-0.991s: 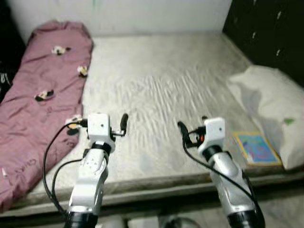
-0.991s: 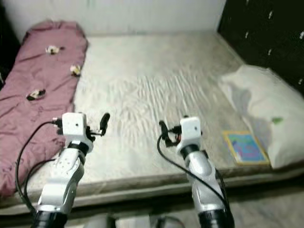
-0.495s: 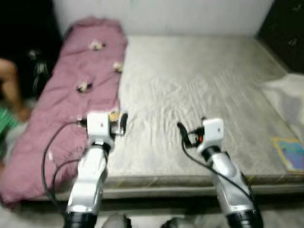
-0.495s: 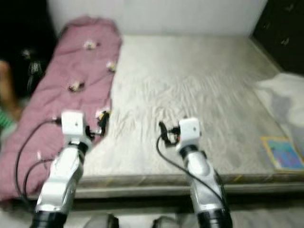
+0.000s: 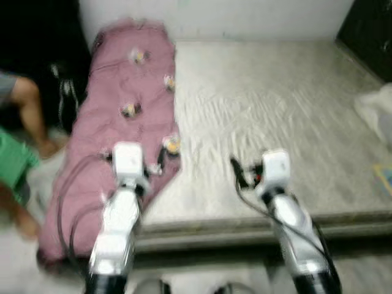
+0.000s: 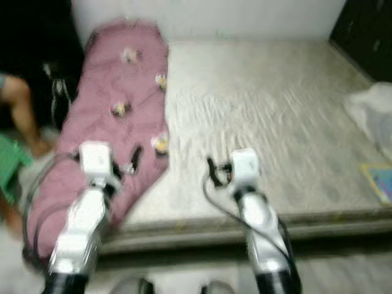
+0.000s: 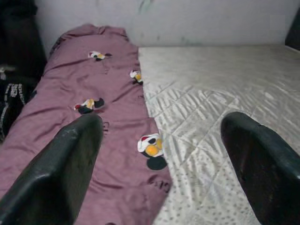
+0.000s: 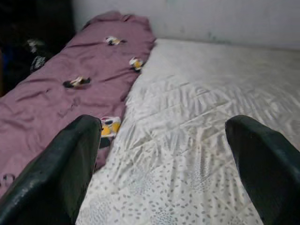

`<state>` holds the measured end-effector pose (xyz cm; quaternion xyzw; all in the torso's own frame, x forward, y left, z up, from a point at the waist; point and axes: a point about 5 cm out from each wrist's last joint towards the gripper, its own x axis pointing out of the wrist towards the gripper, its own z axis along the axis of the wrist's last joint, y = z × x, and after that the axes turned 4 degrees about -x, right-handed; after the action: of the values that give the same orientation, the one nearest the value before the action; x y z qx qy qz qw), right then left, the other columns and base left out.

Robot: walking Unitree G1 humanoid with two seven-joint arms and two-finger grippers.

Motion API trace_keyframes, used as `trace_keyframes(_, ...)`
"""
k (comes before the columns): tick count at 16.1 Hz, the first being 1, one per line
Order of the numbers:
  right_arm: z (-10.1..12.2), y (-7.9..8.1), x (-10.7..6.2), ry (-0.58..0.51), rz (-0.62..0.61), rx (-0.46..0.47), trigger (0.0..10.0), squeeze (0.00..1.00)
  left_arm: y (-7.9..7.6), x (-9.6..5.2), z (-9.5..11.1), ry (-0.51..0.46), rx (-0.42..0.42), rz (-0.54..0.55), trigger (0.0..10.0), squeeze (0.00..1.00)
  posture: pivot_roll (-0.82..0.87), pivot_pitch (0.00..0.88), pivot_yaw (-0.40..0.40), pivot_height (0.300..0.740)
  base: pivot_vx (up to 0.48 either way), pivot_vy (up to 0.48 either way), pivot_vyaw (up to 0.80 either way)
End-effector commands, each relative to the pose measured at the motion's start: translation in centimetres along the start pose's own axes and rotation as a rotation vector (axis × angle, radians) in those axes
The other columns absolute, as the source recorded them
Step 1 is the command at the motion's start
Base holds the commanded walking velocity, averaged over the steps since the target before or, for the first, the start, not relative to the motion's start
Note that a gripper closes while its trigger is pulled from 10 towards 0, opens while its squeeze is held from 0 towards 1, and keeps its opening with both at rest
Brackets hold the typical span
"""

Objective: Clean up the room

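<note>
A mauve blanket (image 5: 122, 104) with cartoon patches lies crumpled along the left side of a bare grey-white mattress (image 5: 275, 104), and its near end hangs over the bed's front edge. My left gripper (image 5: 157, 160) is raised over that near end, open and holding nothing. To its right, my right gripper (image 5: 239, 174) hovers above the mattress's front edge, also open and empty. In the left wrist view the blanket (image 7: 93, 93) lies ahead between the two black fingers (image 7: 70, 164). The right wrist view has blanket (image 8: 56, 98) on one side and mattress (image 8: 197, 117) on the other.
A person's bare leg (image 5: 27, 110) and a green object (image 5: 12, 165) are on the floor left of the bed. A white pillow (image 5: 376, 107) and a colourful book (image 5: 386, 177) sit at the right edge. A dark panel (image 5: 367, 30) stands at the far right.
The view has swung to the left: blanket and bed slid right in the picture, pillow and book moved to the edge, and a person came into view. Both arms keep their pose.
</note>
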<state>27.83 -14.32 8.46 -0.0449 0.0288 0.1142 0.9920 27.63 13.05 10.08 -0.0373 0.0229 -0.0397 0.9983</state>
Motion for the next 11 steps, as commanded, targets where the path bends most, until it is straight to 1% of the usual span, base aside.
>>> trace_keyframes(1,0.57,0.55,0.32,-0.023,0.016,0.007,10.0,0.0,0.63,0.06,0.29,-0.009,0.02,0.016,10.0,0.0,-0.01,0.027,-0.033,0.74,0.0,0.48,0.0)
trace_keyframes(11,0.43,0.64,0.22,-0.018,0.021,0.003,10.0,0.0,0.64,-0.05,0.03,-0.007,0.033,0.005,10.0,0.0,-0.01,0.029,-0.028,0.74,0.0,0.48,0.0)
